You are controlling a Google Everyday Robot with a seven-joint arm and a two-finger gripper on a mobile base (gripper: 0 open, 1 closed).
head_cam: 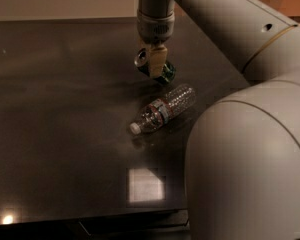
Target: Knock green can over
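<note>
The green can (166, 72) is tipped far over on the dark table (65, 109), its silver top (141, 58) pointing left. My gripper (156, 64) hangs straight down from the arm and stands against the can's near side, covering its middle. I cannot tell whether the can rests fully on the table or leans on the gripper.
A clear plastic bottle (162, 110) lies on its side just in front of the can, cap toward the lower left. The robot's large pale arm segments (250, 154) fill the right side. The table's front edge (90, 219) runs along the bottom.
</note>
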